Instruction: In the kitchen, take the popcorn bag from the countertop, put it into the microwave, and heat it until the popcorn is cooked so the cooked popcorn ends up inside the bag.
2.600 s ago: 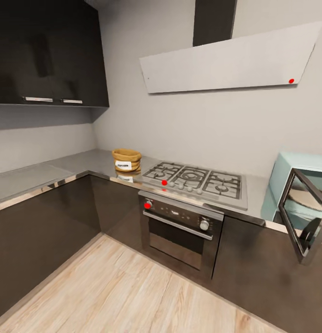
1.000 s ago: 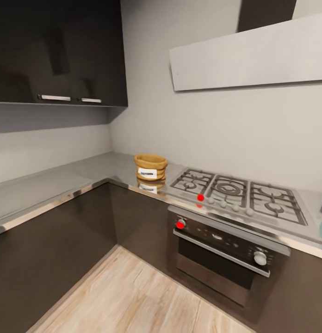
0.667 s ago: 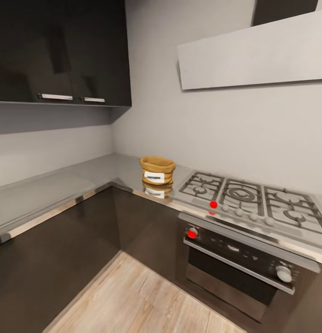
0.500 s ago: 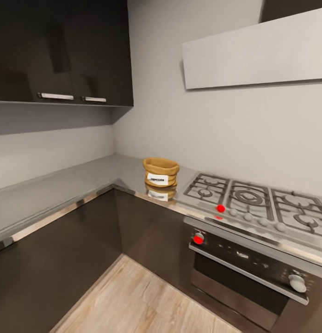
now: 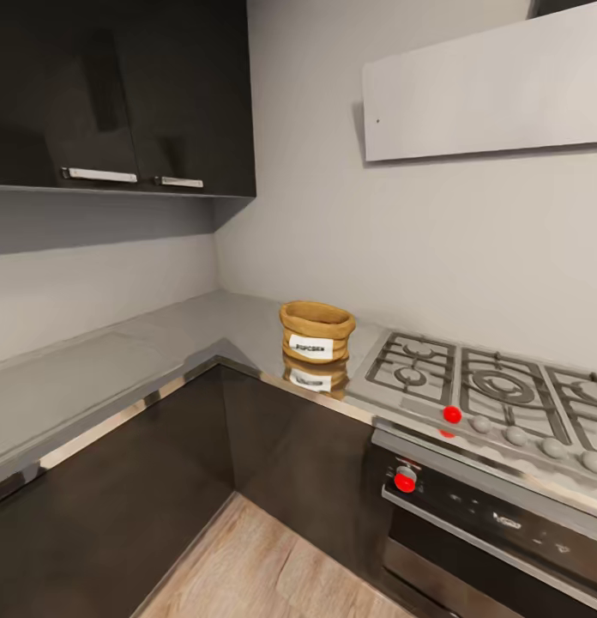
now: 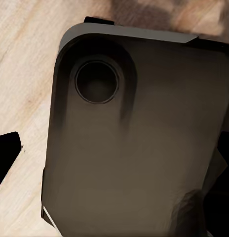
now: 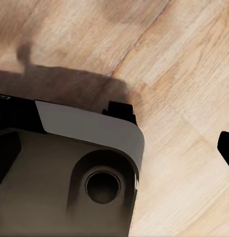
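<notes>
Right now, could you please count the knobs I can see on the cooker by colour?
Red knobs: 2
Grey knobs: 4, all on the hob
Total: 6

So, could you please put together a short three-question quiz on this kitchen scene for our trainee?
1. True or false: the popcorn bag stands on the gas hob.
2. Which colour is the nearest hob knob? A red, B green, C blue.
3. Fill in: below the hob sits the built-in ____.

Key:
1. False; it stands on the countertop beside the hob.
2. A.
3. oven.
</notes>
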Robot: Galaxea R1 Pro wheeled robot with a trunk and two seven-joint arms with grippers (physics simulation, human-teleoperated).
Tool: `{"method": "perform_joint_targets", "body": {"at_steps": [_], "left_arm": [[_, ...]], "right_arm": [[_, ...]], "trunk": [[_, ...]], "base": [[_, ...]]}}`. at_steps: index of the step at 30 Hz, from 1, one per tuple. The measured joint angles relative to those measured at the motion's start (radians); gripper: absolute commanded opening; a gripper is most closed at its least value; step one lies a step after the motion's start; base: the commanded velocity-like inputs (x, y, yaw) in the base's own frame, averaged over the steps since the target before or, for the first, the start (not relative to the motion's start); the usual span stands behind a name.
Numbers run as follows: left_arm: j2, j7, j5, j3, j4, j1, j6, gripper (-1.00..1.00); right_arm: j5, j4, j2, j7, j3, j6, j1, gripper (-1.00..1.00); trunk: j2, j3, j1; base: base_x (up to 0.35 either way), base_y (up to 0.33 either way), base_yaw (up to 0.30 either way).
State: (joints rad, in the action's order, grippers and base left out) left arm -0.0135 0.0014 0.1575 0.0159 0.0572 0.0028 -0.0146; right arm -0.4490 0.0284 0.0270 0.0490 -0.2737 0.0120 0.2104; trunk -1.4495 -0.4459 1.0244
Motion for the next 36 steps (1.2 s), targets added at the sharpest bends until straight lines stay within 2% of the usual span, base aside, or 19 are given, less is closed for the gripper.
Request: {"method": "perform_joint_targets", "body": {"at_steps": [12,26,36], "left_arm": [[0.000,0.000,-0.001,0.002,0.000,0.000,-0.001,1.00],[0.000,0.006,0.006,0.007,0.000,0.000,-0.002,1.00],[0.000,0.006,0.002,0.004,0.000,0.000,-0.002,1.00]], "right_arm": [[0.005,0.000,-0.011,0.000,0.000,-0.001,0.000,1.00],[0.003,0.000,0.000,0.000,-0.001,-0.004,0.000,1.00],[0.004,0.000,-0.001,0.000,-0.002,-0.002,0.000,1.00]], "trunk": [[0.000,0.008,0.000],[0.000,0.012,0.001],[0.000,0.012,0.000]], "base": [[0.267,0.108,-0.148],[0.019,0.010,-0.042],[0.154,0.240,0.000]]}}
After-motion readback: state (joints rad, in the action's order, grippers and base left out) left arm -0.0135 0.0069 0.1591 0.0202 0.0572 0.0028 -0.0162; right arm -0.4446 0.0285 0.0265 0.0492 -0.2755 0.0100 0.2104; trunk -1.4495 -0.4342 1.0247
